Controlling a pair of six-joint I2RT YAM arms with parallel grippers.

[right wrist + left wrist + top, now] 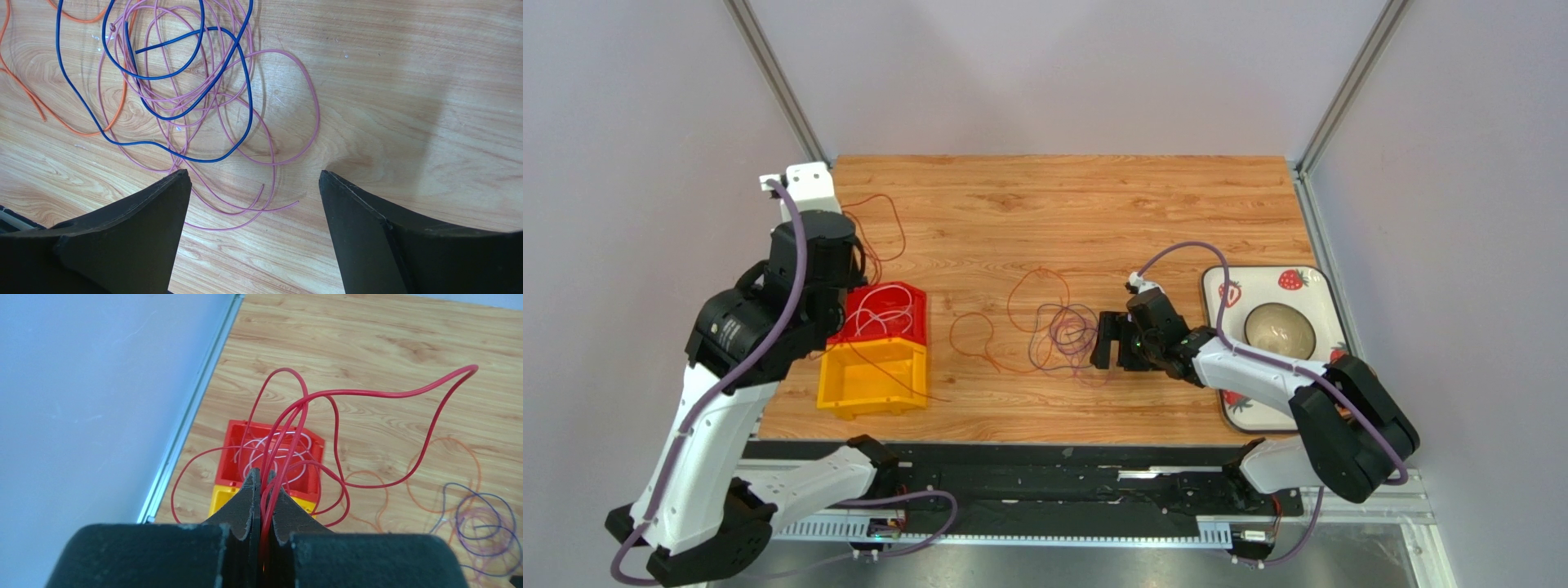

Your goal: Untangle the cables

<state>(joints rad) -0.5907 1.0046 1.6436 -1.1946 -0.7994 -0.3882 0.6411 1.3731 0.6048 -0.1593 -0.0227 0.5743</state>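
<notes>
My left gripper (264, 474) is shut on a bundle of red cables (344, 398) and holds them up above a red bin (228, 468); their loops hang out over the table. White cables (288, 454) lie in that bin. In the top view the left gripper (844, 263) is by the red loops (879, 233). On the table lies a tangle of blue cable (184, 110) and pink cable (288, 122), with orange cable (37, 98) beside it. My right gripper (255, 177) is open and empty, low at the tangle's near edge (1066, 333).
The red bin (918, 294) and a yellow bin (873, 377) stand together at the table's left front. A strawberry-patterned tray (1308, 284) with a bowl (1277, 327) sits at the right edge. More orange loops (979, 333) lie between bins and tangle.
</notes>
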